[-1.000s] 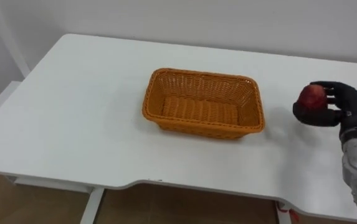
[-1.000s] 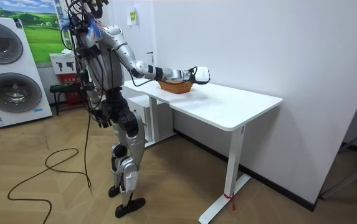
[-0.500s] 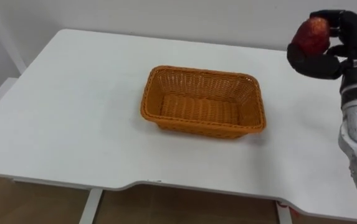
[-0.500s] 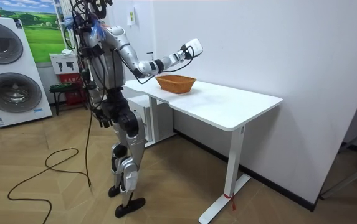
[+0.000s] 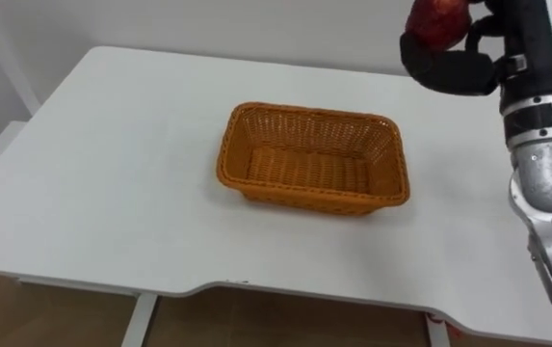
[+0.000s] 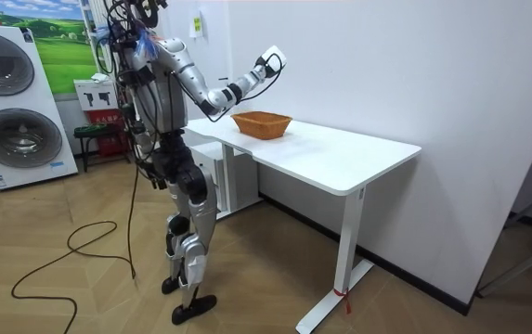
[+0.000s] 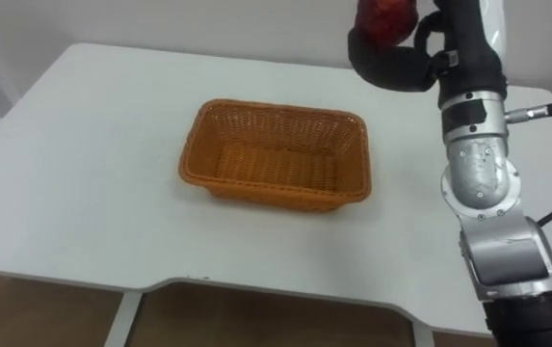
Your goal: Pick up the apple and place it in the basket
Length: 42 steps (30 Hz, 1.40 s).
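A red apple [image 5: 436, 17] sits in my right hand [image 5: 460, 64], whose dark fingers curl round it. The hand is raised high above the white table [image 5: 112, 173], over the far right, beyond the back right corner of the basket. The orange wicker basket [image 5: 304, 199] stands empty in the middle of the table, its long side toward me. The right eye view has the apple [image 7: 383, 15] and the hand [image 7: 401, 56] at the top edge, above the basket [image 7: 266, 198]. In the room view I stand at the table's long front side with the right hand [image 6: 270, 61] lifted over the basket [image 6: 262, 124].
The table's front edge curves near me, and bare floor shows below it. A white wall runs close behind the table. In the room view washing machines [image 6: 10, 102] stand behind me on the left, and the long table [image 6: 340, 162] stretches to the right.
My right hand has lifted the apple off the table at the right and carried it up and leftward, toward the basket. The basket has not moved.
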Available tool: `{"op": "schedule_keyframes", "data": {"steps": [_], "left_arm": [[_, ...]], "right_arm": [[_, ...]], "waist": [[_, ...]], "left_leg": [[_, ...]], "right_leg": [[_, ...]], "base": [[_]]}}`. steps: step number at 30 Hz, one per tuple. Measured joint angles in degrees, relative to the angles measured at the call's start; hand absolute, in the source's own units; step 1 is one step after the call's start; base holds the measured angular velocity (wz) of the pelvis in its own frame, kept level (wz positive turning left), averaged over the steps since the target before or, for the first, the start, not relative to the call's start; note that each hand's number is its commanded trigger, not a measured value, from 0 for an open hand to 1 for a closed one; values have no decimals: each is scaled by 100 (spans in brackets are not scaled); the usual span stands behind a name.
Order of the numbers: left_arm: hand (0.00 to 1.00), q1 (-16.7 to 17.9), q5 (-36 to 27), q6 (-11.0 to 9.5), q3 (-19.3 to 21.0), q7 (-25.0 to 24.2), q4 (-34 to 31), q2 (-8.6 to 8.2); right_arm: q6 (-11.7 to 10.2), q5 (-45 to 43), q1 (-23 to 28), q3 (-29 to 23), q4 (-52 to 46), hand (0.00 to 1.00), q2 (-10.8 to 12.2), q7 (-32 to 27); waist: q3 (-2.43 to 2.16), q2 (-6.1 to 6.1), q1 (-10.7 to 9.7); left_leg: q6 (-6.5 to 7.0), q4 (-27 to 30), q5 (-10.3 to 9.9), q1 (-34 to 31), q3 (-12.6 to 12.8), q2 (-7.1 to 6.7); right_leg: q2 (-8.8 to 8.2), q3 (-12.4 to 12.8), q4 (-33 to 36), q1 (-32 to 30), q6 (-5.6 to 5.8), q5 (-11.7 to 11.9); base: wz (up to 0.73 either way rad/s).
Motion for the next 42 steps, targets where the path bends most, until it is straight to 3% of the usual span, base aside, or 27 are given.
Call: {"op": "schedule_keyframes", "data": {"steps": [2, 3, 4, 5, 14, 17, 22, 36, 42], "left_arm": [[0, -35, -1, -1, 1, 4, 0, 1], [0, -46, -2, -1, -21, 9, 0, 8], [0, -50, -8, 1, -68, 13, 0, 17], [0, -50, -6, 2, -152, 11, -14, 27], [0, -95, -4, -40, -690, 10, -38, 34], [0, -144, -9, -62, -771, 12, -30, 33], [0, -146, -38, -65, -820, 13, 15, 29], [0, -145, -36, -100, -874, 60, 12, -36], [0, -50, -51, -120, -766, 239, 13, -43]], "right_arm": [[0, -92, 26, 10, -56, 99, 15, 107], [0, -128, 32, 51, -120, 69, 16, 142], [-1, -138, 31, 88, -147, 58, 17, 156], [-1, -244, 35, 170, -175, 0, 43, 200], [-3, -421, 602, 420, -384, 0, 265, 685], [-9, -458, 700, 422, -615, 0, 297, 686], [-145, -472, 713, 480, -806, 0, 299, 679], [-170, -888, 936, 565, -815, 0, 312, 640], [-227, -665, 935, 118, -838, 0, 316, 165]], "waist": [[2, 2, -1], [10, 15, -1], [17, 25, -3], [26, 40, -5], [44, 70, -28], [20, 74, -23], [15, 68, -37], [11, 140, -158], [5, 104, -213]], "left_leg": [[0, 3, 0, 13, 3, -1], [0, 6, 0, 24, 5, -2], [0, 8, 0, 28, 19, -1], [0, 11, 0, 27, 27, 2], [0, -20, -1, 10, 43, 8], [-1, -22, -1, 2, 43, 6], [0, -21, 0, 6, 47, 4], [0, -33, 0, 25, 106, 16], [1, -77, 0, 90, 178, 18]], "right_leg": [[-2, 9, 0, -1, 0, 0], [-1, 22, -1, -2, 0, 0], [1, 41, -2, -2, 0, 0], [9, 121, -6, -2, 0, 0], [14, 150, -4, -14, 0, 0], [13, 148, 2, -55, -1, 1], [11, 144, 0, -59, -1, 2], [19, 214, -1, -70, -1, 1], [20, 281, 15, -58, 4, 4]], "base": [[0], [0], [-6], [-7], [-1], [-1], [0], [-1], [-7]]}}
